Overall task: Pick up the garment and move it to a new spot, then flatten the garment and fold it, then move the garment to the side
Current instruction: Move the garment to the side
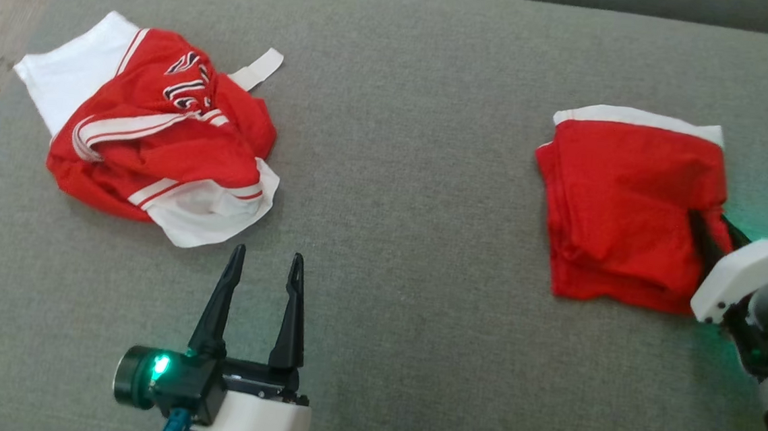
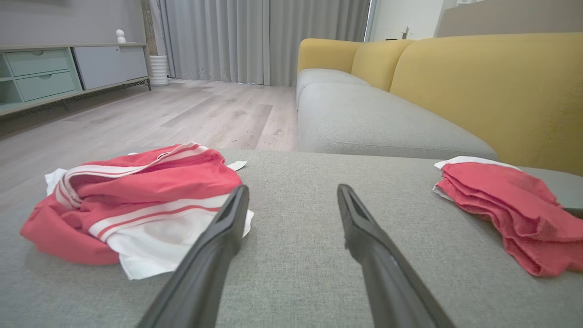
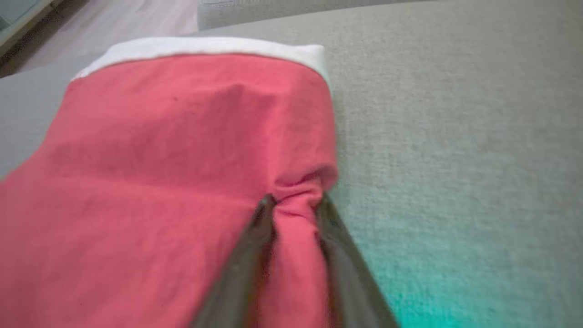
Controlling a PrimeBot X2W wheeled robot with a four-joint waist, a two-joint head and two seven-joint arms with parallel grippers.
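The red basketball T-shirt [image 1: 159, 139], with white sleeves, striped trim and black lettering, lies crumpled in a heap near the far left corner of the broad grey fabric cushion [image 1: 414, 177]. Judging by that, every step remains: it is not lifted, flattened or folded. The left tool [image 1: 268, 255] hovers wide open and empty, just off the heap's near white hem. By the cushion's right edge, the right tool [image 1: 708, 221] pinches a bunched ridge of a plain red folded cloth [image 1: 621, 205] with a white edge.
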